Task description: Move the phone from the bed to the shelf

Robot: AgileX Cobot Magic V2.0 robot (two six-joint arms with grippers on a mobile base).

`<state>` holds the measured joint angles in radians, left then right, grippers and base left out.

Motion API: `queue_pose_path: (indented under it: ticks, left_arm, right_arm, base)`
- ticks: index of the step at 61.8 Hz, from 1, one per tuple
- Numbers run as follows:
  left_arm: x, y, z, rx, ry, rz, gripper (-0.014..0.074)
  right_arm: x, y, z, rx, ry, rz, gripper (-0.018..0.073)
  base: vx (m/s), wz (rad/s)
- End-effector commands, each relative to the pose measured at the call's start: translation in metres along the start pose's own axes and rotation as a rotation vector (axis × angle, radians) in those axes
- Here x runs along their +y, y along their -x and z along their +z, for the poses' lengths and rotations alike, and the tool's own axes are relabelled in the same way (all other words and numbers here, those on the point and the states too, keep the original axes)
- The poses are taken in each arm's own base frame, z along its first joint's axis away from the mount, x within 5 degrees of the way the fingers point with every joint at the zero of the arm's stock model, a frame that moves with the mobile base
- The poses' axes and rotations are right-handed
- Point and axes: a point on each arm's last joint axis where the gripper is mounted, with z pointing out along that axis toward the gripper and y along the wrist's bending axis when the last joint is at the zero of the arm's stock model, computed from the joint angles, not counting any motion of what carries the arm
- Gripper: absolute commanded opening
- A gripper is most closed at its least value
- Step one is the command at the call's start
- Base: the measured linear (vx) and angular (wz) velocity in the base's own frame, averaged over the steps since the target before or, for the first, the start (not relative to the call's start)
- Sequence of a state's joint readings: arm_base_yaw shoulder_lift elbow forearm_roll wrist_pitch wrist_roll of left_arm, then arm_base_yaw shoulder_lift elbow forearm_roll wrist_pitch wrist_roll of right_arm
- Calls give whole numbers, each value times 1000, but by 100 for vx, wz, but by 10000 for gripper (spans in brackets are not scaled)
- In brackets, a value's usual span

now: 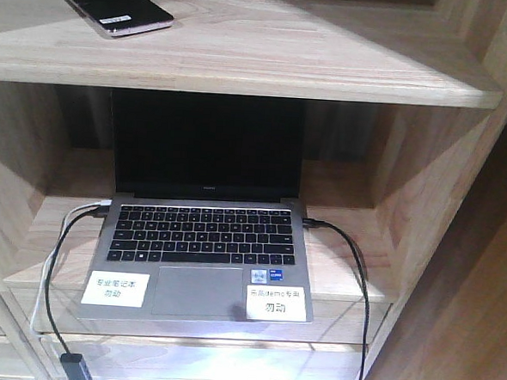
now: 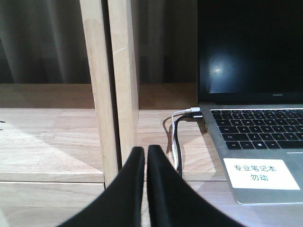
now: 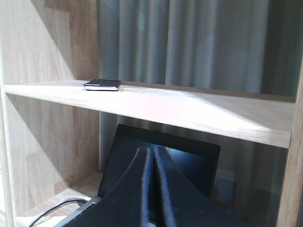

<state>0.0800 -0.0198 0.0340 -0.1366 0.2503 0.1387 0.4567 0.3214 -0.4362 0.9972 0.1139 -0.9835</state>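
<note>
Phone point(image 1: 112, 5): flat on upper shelf point(image 1: 270, 66) board, up and left of right tool point(image 3: 152, 156), apart.
Right tool, left tool point(image 2: 146, 156): fingers pressed together, empty.
Risk (judged): arm withdrawal snagging laptop point(image 1: 203, 239) cables point(image 1: 352, 273) just beside left tool; phone near board edge, bump could dislodge.

We see our left gripper point(image 2: 146, 150) with its two black fingers pressed nearly together, holding nothing. Our right gripper point(image 3: 152, 151) looks the same, fingertips meeting, pointing slightly upward.
</note>
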Motion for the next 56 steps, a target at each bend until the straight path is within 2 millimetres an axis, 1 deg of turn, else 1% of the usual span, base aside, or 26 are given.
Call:
queue_pose_path:
  ticks: [1, 56]
  left_arm:
    - [0, 6, 0, -71, 3, -12, 1]
    - [0, 6, 0, -71, 3, -12, 1]
  right_arm:
    - [-4, 10, 1, -40, -40, 4, -4]
    - [-4, 10, 1, -40, -40, 4, -4]
  base:
    - [0, 0]
    - [0, 0]
